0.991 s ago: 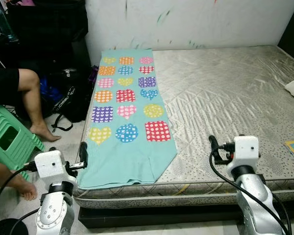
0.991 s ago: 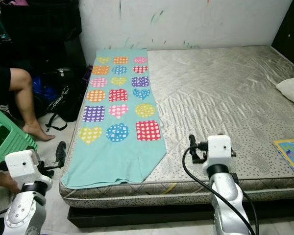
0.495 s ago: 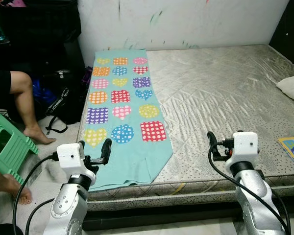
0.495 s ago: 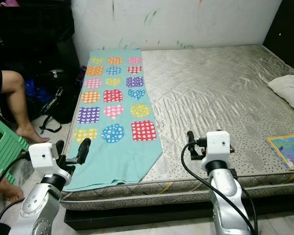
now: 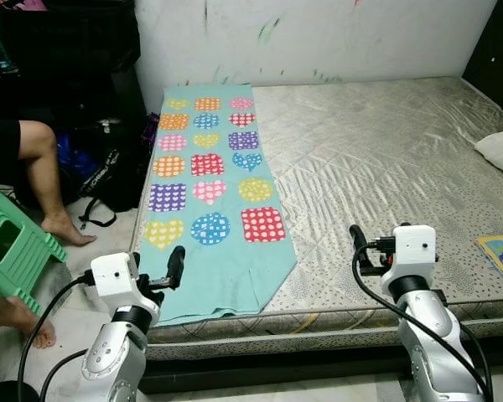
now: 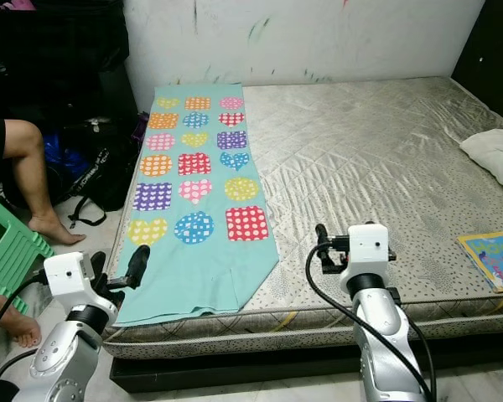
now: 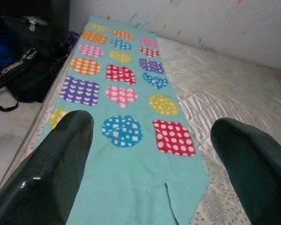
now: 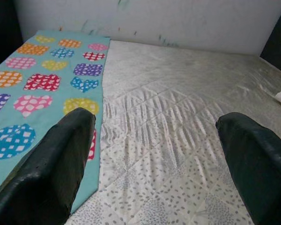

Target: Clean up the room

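Since a second ago I've swung my left gripper [image 5: 175,261] inward to the near edge of the long teal cloth with dotted hearts and circles [image 5: 214,197], jaws spread wide and empty, presumably to start folding. That cloth lies flat along the left side of the grey quilted mattress [image 5: 377,159]; my right gripper [image 5: 356,243], also wide open and empty, hovers over the mattress just right of it.

White lettering on the black bag [image 7: 18,70] strap – too blurred to read

Seated person's bare legs [image 5: 46,180] beside green plastic stool [image 5: 12,247] and black bag [image 5: 109,167].
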Controlling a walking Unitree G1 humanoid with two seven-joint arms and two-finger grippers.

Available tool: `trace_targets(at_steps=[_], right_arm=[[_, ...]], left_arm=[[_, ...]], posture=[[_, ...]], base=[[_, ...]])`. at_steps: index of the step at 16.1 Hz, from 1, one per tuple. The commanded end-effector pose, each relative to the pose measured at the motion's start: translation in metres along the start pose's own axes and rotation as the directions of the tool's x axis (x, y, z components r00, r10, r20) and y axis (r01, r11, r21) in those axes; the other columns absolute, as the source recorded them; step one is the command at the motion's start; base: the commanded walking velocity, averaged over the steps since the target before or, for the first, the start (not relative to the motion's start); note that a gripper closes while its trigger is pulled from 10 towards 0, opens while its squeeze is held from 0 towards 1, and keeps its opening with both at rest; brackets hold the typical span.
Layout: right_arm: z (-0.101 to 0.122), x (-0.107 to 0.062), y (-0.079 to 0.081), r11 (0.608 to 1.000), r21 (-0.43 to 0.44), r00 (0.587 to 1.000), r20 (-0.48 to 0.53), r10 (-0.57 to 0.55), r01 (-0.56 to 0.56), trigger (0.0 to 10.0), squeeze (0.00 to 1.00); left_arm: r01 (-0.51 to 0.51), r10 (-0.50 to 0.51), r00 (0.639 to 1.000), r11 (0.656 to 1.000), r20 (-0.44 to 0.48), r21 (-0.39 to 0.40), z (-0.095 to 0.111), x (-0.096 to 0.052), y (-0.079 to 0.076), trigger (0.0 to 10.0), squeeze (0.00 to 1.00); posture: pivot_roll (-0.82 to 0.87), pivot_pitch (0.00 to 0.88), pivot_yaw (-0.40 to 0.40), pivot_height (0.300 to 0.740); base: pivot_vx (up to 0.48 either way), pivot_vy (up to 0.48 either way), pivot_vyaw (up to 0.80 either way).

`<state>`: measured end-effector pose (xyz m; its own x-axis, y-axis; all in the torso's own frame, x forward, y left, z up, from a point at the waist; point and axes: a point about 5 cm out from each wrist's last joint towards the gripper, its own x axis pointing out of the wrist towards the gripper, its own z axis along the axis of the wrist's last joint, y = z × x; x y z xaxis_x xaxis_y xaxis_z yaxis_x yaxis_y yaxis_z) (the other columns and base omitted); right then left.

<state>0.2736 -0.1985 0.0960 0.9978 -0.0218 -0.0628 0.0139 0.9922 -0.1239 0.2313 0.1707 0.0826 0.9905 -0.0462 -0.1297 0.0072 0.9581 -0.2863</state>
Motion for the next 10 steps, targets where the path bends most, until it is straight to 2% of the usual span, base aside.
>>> trace_targets(at_steps=[1, 3, 6, 10], right_arm=[[0.0014, 0.0031, 0.0032, 1.0, 0.012, 1.0, -0.004, 0.013, -0.012, 10.0, 0.0], [0.0015, 0.0047, 0.0038, 1.0, 0.004, 1.0, -0.006, 0.017, -0.017, 10.0, 0.0], [0.0025, 0.0062, 0.0036, 1.0, 0.011, 1.0, -0.003, 0.014, -0.014, 10.0, 0.0], [0.0029, 0.0076, 0.0035, 1.0, 0.014, 1.0, -0.001, 0.014, -0.014, 10.0, 0.0]], left_arm=[[0.003, -0.003, 1.0, 1.0, 0.019, 0.01, 0.0068, 0.0017, 0.0, 10.0, 0.0], [0.007, -0.007, 1.0, 1.0, 0.019, 0.012, 0.0071, 0.0031, -0.0002, 10.0, 0.0], [0.01, -0.01, 1.0, 1.0, 0.021, 0.014, 0.0082, 0.0053, -0.0003, 10.0, 0.0], [0.018, -0.018, 1.0, 1.0, 0.024, 0.015, 0.0092, 0.0076, -0.002, 10.0, 0.0]], posture=[[-0.06, 0.0, 0.015, 0.74], [-0.06, 0.0, 0.014, 0.74], [-0.06, 0.0, 0.015, 0.74], [-0.07, 0.0, 0.017, 0.74]], base=[[0.0, 0.0, 0.0], [0.0, 0.0, 0.0], [0.0, 0.0, -0.67], [0.0, 0.0, 0.0]])
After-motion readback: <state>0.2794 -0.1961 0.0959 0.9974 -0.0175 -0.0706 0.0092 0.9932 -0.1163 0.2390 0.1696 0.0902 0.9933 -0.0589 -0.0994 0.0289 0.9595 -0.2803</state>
